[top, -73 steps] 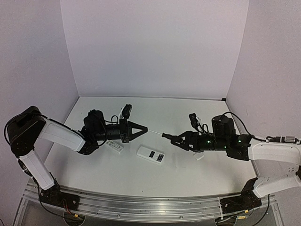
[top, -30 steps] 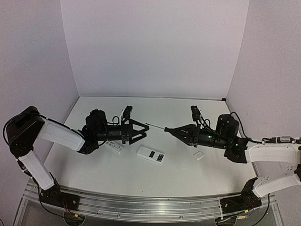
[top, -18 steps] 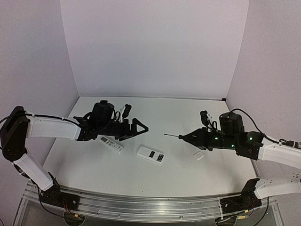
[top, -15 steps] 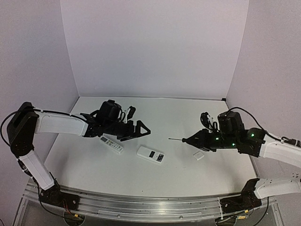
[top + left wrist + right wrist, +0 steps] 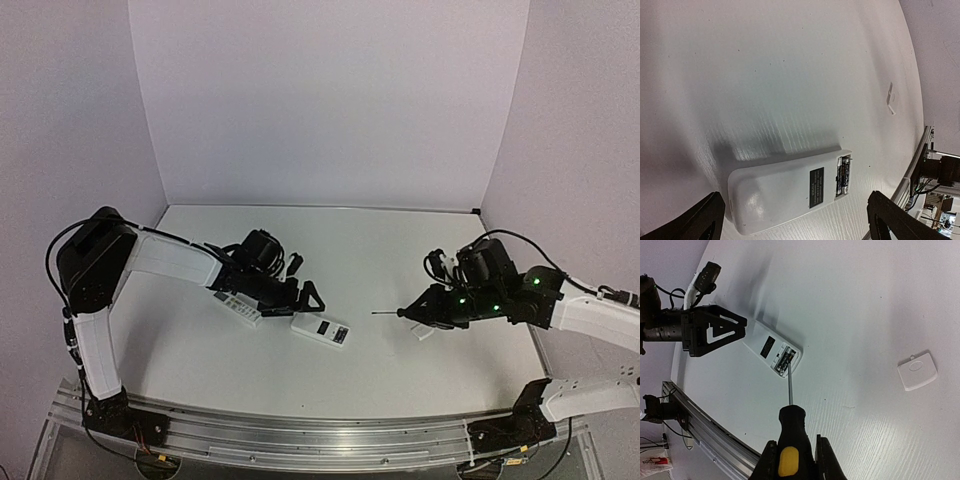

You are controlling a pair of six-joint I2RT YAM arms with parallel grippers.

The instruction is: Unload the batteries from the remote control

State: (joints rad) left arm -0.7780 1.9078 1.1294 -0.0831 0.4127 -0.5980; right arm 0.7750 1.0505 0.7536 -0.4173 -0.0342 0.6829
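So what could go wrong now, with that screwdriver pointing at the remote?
The left gripper is open over the remote, not gripping it, so prying could shove it. The thin screwdriver in the right gripper might slip off the batteries. Freed batteries could roll away.

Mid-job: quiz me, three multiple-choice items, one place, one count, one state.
1. Where are the small dark cylindrical batteries?
A. In the open recess of the broad white remote control.
B. Loose beside it.
C. Under a shut cover.
2. How many remotes lie on the white table?
A. One.
B. Two.
C. Three.
3. The right gripper is:
A. Open, empty.
B. Shut on the black-and-yellow-handled screwdriver.
C. Shut on a battery.
Key: 1A, they sit in the recess; 2B, that one plus a slim white remote with grey buttons; 3B, its jaws clamp the handle.
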